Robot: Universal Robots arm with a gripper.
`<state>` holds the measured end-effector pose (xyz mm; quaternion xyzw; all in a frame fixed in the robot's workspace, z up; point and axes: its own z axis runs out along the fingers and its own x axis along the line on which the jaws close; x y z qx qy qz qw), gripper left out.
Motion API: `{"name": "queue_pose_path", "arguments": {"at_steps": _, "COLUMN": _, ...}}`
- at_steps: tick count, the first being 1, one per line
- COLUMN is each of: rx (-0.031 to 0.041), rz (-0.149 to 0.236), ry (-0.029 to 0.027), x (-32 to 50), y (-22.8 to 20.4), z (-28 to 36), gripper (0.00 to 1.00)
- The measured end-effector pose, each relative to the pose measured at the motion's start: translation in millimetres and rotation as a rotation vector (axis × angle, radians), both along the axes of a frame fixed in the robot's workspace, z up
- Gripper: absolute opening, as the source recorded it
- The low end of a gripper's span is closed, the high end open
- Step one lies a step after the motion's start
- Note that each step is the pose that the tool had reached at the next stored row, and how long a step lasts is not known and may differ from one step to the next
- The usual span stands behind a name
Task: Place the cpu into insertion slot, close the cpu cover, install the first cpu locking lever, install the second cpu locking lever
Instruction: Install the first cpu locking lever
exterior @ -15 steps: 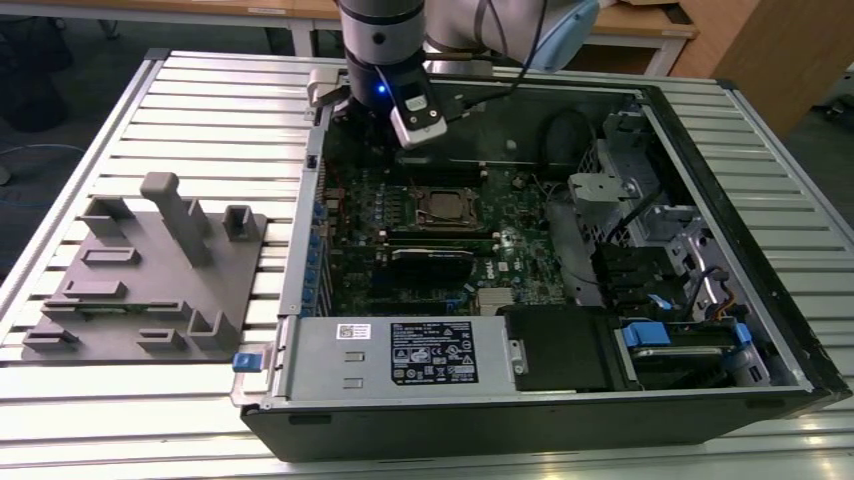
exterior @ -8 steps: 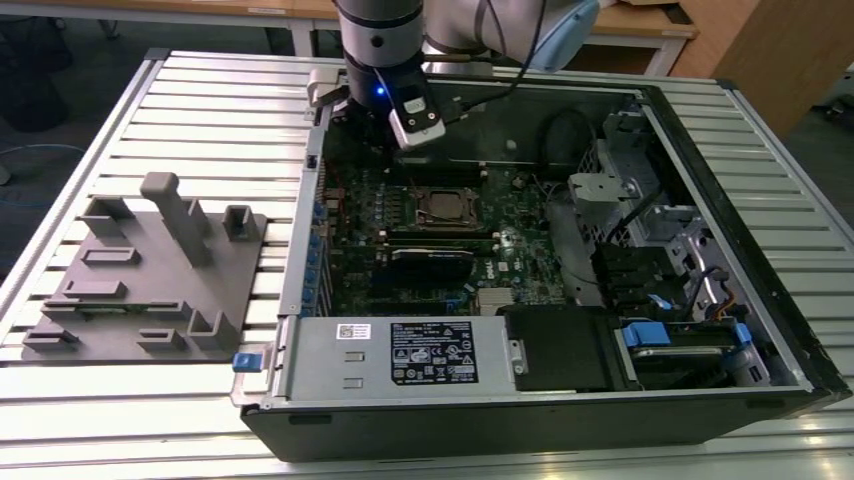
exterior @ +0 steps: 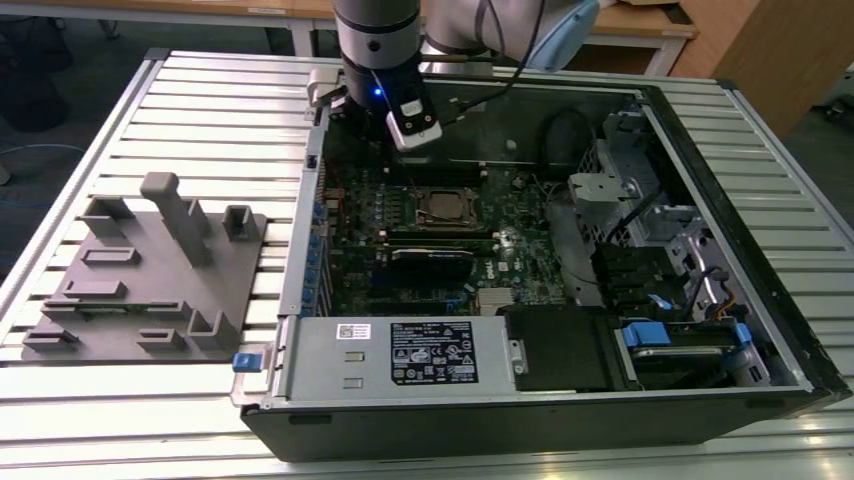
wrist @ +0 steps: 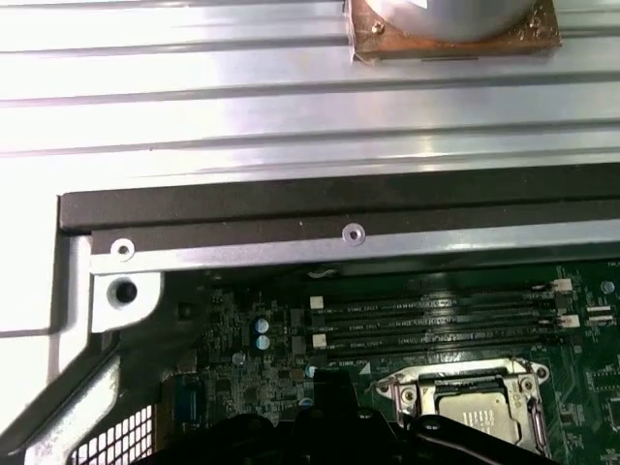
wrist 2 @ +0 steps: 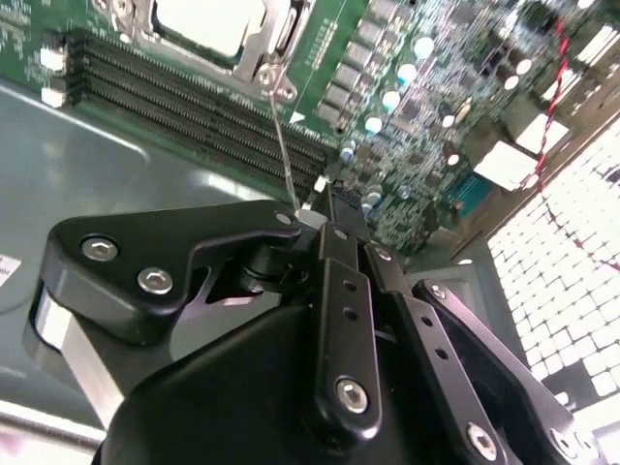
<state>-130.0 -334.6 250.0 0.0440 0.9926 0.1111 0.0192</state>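
Silver cpu (wrist 2: 208, 21): seated under cpu cover (wrist 2: 283, 29).
Locking lever (wrist 2: 281, 136): step in hand, needs steady grip.
Pincer (wrist 2: 331, 221): closed, seemingly on lever's tip.

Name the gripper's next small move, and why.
Likely swing the lever down toward the board: it slants up, unlatched, from the corner of the cover to the tip of the gripper, and the cover seems down over the cpu.
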Motion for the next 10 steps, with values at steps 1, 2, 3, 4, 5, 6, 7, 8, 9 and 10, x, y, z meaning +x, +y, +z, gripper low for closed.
{"name": "queue_pose_path", "arguments": {"at_steps": 1, "rx": 0.0034, "rz": 0.000, "ry": 0.0001, "x": 0.0, "y": 0.0, "z": 0.0, "gripper": 0.10}}
{"name": "queue_pose_path", "arguments": {"at_steps": 2, "rx": 0.0037, "rz": 0.000, "ry": 0.0000, "x": 0.0, "y": 0.1, "z": 0.0, "gripper": 0.10}}
{"name": "queue_pose_path", "arguments": {"at_steps": 3, "rx": 0.0038, "rz": 0.000, "ry": 0.0000, "x": 0.0, "y": 0.1, "z": 0.0, "gripper": 0.10}}
{"name": "queue_pose_path", "arguments": {"at_steps": 4, "rx": 0.0039, "rz": 0.000, "ry": 0.0001, "x": 0.1, "y": 0.0, "z": 0.0, "gripper": 0.10}}
{"name": "queue_pose_path", "arguments": {"at_steps": 5, "rx": 0.0040, "rz": 0.000, "ry": 0.0000, "x": 0.6, "y": 0.0, "z": -0.1, "gripper": 0.10}}
{"name": "queue_pose_path", "arguments": {"at_steps": 6, "rx": 0.0040, "rz": 0.000, "ry": 0.0000, "x": 1.5, "y": 0.0, "z": -0.1, "gripper": 0.10}}
{"name": "queue_pose_path", "arguments": {"at_steps": 7, "rx": 0.0039, "rz": 0.000, "ry": 0.0000, "x": 2.5, "y": 0.0, "z": -0.1, "gripper": 0.10}}
{"name": "queue_pose_path", "arguments": {"at_steps": 8, "rx": 0.0039, "rz": 0.000, "ry": 0.0000, "x": 3.8, "y": 0.0, "z": -0.1, "gripper": 0.10}}
{"name": "queue_pose_path", "arguments": {"at_steps": 9, "rx": 0.0039, "rz": 0.000, "ry": 0.0000, "x": 5.3, "y": 0.0, "z": -0.1, "gripper": 0.10}}
{"name": "queue_pose_path", "arguments": {"at_steps": 10, "rx": 0.0039, "rz": 0.000, "ry": 0.0000, "x": 6.9, "y": 0.0, "z": -0.1, "gripper": 0.10}}
